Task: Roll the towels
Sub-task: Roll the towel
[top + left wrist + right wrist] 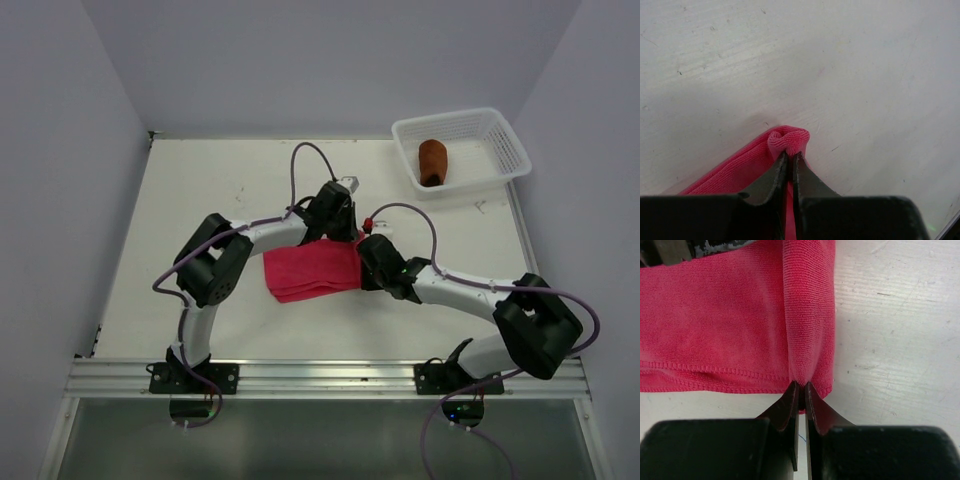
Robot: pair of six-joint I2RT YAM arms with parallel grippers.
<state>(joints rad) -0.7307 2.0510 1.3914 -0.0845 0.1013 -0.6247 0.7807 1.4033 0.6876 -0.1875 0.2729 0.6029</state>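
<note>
At desk (pixel 200 190) centre: pink towel (pixel 310 268) — judged soft, light, limp. Its turned-up edge is pinched, far end by left jaws, near end by right jaws — an apt hold.

Pink towel (pixel 305 272) flat mid-table, rt edge bunched; brown towel (pixel 432 162) rolled in basket (pixel 490 145).

White plastic mesh basket (pixel 478 150), rectangular, open-topped: at desk's far right corner. Off-white scuffed flat desk (pixel 200 200): pale grey walls (pixel 60 150) around. Silver metal rail (pixel 320 372): along desk's near edge.
</note>
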